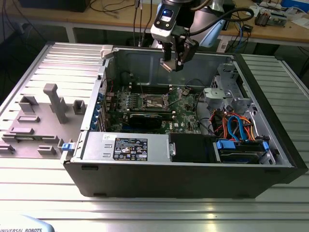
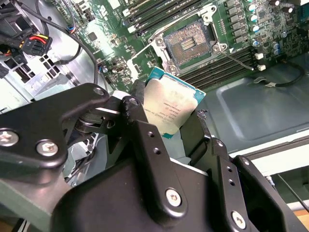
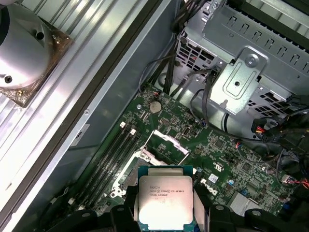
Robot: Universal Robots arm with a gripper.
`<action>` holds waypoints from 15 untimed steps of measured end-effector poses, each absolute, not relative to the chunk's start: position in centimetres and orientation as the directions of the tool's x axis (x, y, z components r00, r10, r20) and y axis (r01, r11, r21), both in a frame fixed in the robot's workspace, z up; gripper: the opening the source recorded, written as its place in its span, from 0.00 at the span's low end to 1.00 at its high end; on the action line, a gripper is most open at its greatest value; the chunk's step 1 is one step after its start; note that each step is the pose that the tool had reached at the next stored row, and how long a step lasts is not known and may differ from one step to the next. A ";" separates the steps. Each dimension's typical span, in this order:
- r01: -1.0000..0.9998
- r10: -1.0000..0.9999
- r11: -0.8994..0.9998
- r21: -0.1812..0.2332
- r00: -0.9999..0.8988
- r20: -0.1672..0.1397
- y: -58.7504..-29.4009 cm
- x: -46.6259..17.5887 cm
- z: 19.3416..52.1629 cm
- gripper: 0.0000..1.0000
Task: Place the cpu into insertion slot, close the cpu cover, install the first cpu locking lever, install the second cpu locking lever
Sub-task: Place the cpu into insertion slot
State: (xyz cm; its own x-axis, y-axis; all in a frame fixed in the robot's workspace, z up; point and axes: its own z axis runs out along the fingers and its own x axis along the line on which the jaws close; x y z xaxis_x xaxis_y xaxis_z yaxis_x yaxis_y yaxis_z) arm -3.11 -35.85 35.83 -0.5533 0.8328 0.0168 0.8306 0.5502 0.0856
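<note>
Claw (image 1: 172,63) closed on the cpu (image 2: 171,104), gripping the chip by two opposite edges, small dark print on its silver top, held well above the empty insertion slot (image 2: 192,42) of the green motherboard (image 1: 186,118), black-and-white label (image 1: 130,147) on the power supply (image 1: 96,145).

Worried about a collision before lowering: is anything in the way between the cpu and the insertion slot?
Nothing visible does. The claw holds the cpu in the air above the motherboard, and the insertion slot lies bare, its cpu cover swung open.
</note>
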 end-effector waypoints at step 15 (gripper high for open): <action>0.843 0.845 0.532 0.086 -0.535 0.017 -35.9 -3.1 35.8 0.54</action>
